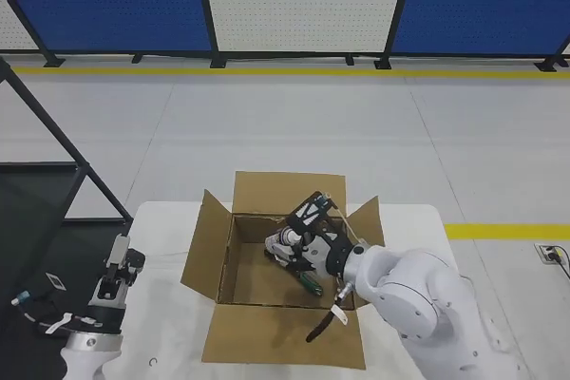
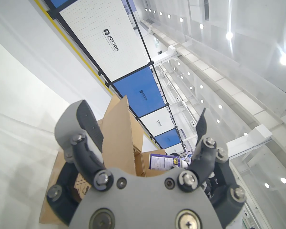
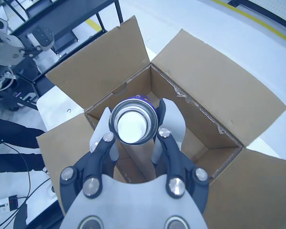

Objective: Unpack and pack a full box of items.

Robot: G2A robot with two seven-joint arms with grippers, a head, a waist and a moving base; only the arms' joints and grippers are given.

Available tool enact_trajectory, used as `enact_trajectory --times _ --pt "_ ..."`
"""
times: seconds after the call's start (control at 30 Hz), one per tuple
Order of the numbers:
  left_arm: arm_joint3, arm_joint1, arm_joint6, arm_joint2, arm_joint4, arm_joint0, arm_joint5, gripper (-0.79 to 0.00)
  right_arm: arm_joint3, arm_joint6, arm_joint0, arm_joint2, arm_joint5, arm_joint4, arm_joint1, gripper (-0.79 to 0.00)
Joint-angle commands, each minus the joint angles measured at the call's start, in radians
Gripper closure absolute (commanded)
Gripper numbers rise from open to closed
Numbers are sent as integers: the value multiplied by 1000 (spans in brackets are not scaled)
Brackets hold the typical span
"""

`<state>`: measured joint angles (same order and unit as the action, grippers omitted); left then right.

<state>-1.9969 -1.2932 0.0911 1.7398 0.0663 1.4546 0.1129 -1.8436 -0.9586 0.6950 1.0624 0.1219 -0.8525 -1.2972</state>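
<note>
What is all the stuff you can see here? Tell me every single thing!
box: one, brown cardboard, flaps open, on the table
spray can: one, purple-blue with a white cap, held over the open box
table: one, white, under the box
rack: one, black, standing on the floor beside the table
wall panels: several, blue and white, along the back of the room
floor line: one, yellow, in front of the panels
left hand: one, grey and black, open and empty, beside the box
right hand: one, grey and black, shut on the spray can above the box
</note>
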Motion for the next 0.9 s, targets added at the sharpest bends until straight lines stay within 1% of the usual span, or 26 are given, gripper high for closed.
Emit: enact_trajectory --times 0.0,0.27,0.4,0.53,0.57,0.63,0.67,0.77,0.87 --pt "0 0 -1 0 0 0 0 -785 7 0 -5 -3 1 0 -1 0" --pt "0 0 -1 0 0 0 0 -785 7 0 -5 -3 1 0 -1 0" --pt "-2 0 8 -3 2 5 2 -785 -22 37 16 11 13 -28 3 0" --pt "10 0 6 -8 3 0 -3 -785 -123 43 63 135 -19 -67 22 0" --pt "16 1 4 -7 3 -7 -5 -785 -162 38 90 190 -29 -82 29 0" --pt "19 1 6 -5 2 -17 -11 -785 -207 28 130 266 -43 -95 39 0" --pt "19 2 7 -2 2 -27 -16 -785 -240 20 164 327 -53 -103 46 0" --pt "22 3 11 3 2 -46 -21 -785 -299 4 233 442 -66 -114 58 0" --pt "31 4 12 6 1 -67 -26 -785 -333 -15 315 547 -94 -164 69 0"
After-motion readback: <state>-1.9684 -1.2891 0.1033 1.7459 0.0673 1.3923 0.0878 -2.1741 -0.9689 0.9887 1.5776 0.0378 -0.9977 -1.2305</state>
